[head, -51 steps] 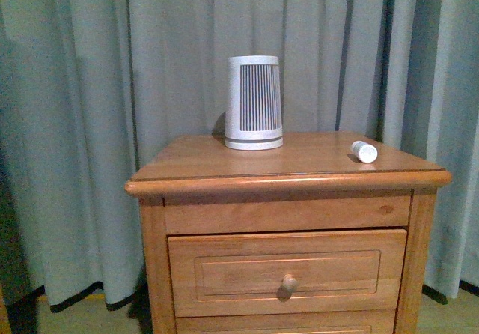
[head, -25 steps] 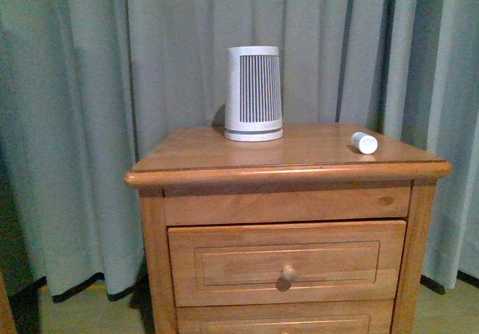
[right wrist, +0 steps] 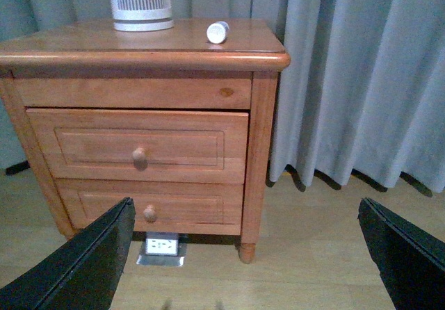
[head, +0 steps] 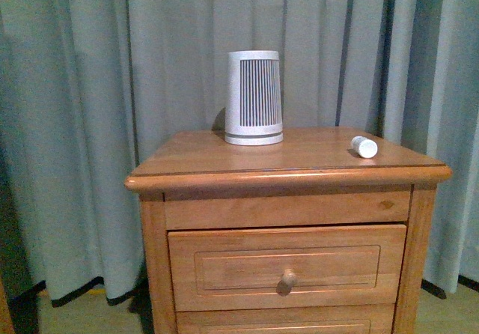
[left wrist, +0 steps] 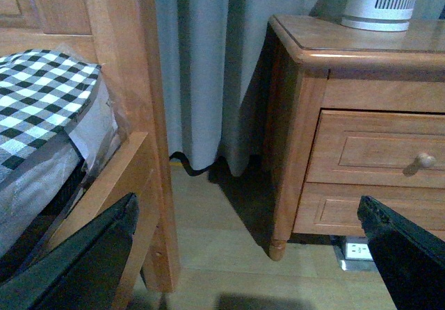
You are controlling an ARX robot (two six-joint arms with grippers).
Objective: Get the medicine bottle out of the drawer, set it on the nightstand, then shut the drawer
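The small white medicine bottle (head: 364,147) (right wrist: 217,32) lies on its side near the right edge of the nightstand (head: 288,171) (right wrist: 139,58) (left wrist: 354,46) top. The upper drawer (head: 288,266) (right wrist: 139,145) (left wrist: 379,150) sits flush in the cabinet, its round knob facing out. Neither arm shows in the front view. My left gripper (left wrist: 250,254) is open, low above the floor between a bed frame and the nightstand. My right gripper (right wrist: 247,254) is open too, low in front of the nightstand, with nothing between its fingers.
A tall white ribbed device (head: 254,98) stands at the back of the top. Grey curtains (head: 90,124) hang behind. A wooden bed frame (left wrist: 132,115) with checked bedding (left wrist: 42,101) stands to the left. A floor socket plate (right wrist: 162,246) lies under the lower drawer (right wrist: 149,202).
The front view shifts a little up and down across the frames. The bottle, the device and the drawer stay where they were.
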